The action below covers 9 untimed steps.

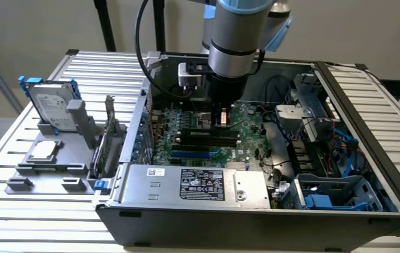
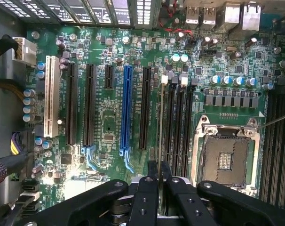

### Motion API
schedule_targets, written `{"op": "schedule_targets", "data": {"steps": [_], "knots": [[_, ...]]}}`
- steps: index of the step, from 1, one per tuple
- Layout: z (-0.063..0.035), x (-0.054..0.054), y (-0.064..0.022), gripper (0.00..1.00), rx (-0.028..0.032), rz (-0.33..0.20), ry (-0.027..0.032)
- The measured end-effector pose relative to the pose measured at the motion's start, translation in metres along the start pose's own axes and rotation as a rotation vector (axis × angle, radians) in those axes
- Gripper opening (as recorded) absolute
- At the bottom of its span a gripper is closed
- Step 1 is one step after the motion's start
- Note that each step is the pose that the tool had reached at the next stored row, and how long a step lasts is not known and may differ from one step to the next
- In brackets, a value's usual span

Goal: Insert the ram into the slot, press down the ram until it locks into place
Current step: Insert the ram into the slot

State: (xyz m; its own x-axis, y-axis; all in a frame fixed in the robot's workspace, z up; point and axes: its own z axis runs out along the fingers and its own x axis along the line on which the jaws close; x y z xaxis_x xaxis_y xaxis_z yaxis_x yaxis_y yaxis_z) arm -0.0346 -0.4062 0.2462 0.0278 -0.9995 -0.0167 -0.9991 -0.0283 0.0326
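Green motherboard, gripper clamping upright ram, beside slot

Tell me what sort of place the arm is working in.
Probably a robot test bench for PC assembly: an open desktop computer case lies on a slatted table, a grey fixture beside it holds a hard drive, and the gripper holds the ram over the motherboard.

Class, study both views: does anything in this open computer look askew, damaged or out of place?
Nothing stands out. The gripper holds the ram straight, parallel to the black slots; the CPU socket sits empty.
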Motion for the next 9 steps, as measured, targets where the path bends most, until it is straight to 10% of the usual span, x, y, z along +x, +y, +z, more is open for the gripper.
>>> {"op": "schedule_targets", "data": {"steps": [9], "knots": [[0.0061,0.0002,-0.0002,0.13,0.0006,0.000,-0.0001]]}}
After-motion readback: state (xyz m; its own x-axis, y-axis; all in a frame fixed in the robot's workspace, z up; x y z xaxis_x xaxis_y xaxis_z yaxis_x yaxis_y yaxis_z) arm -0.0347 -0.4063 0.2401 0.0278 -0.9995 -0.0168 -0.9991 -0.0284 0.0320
